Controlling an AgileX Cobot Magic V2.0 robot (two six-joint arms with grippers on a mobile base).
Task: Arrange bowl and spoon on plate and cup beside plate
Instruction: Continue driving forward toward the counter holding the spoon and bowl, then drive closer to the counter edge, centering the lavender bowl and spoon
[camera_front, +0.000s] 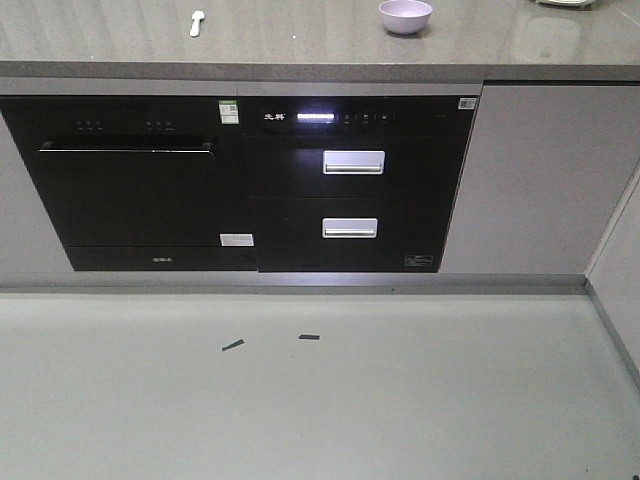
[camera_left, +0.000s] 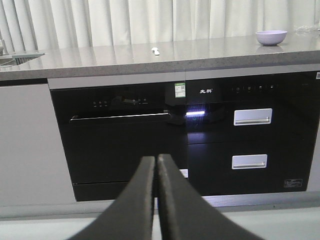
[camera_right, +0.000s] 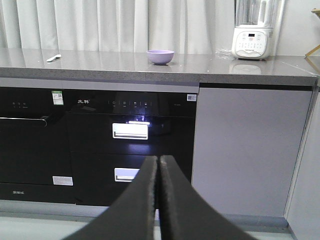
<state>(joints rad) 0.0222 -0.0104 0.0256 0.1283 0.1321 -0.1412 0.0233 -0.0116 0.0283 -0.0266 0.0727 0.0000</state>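
The bowl (camera_front: 405, 15) sits upright on the grey table (camera_front: 300, 45), right of the middle. It is well apart from the spoon (camera_front: 197, 22), which lies flat further left. Both look like light, stiff plastic. The bowl is smooth and probably slippery, so a pinch over its thin rim, one finger inside and one outside, seems the surest hold. The spoon lies low on the stone. Its short thick handle is the place to nip, though it may skid away. Neither plate nor cup can be made out in these views.

Nothing stands between bowl and spoon. A white blender (camera_right: 252, 30) stands on the table well to the bowl's right, and a sink (camera_left: 20, 56) lies at the far left. Black built-in appliances (camera_front: 240, 180) fill the front below.

The left end effector (camera_left: 155, 159) and right end effector (camera_right: 159, 159) point forward, level, above the height of the table top, fingers pressed together, holding nothing.
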